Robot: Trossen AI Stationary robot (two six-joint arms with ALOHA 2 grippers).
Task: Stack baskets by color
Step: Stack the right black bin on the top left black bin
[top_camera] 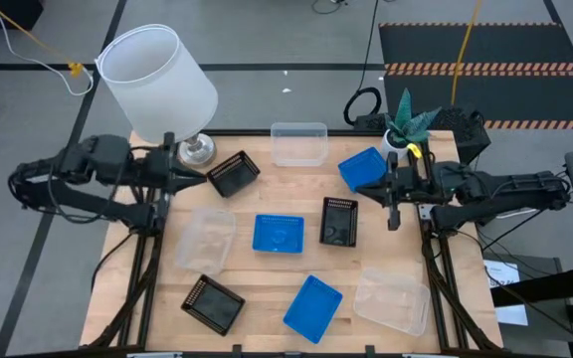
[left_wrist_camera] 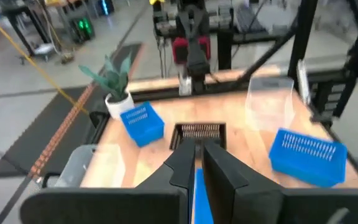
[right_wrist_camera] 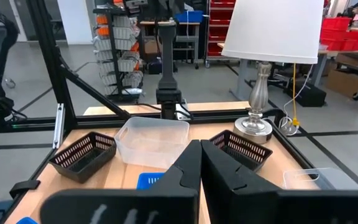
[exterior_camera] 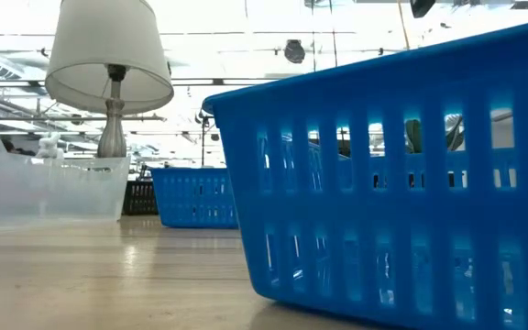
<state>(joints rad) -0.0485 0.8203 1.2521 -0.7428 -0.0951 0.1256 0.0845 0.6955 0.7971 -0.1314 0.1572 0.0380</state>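
Baskets lie scattered singly over the table (top_camera: 147,288), none stacked, so sorting has not begun. Near the front sit a black basket (top_camera: 212,303), a blue basket (top_camera: 312,307) and a clear basket (top_camera: 393,300). Farther back, the right gripper (top_camera: 393,221) hovers with fingers together; the left gripper's (top_camera: 199,177) fingers look nearly closed, holding nothing. Next, one must open over a basket rim. No writing is legible.

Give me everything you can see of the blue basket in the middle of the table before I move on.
The middle blue basket is a small, shallow rectangular tray of bright blue plastic, with slotted sides and a raised rim. It sits upright and empty on the wooden table, squared to the table's edges. A clear basket lies to one side and a black basket to the other, neither touching it. Nothing is stacked in it, and neither gripper is at it.
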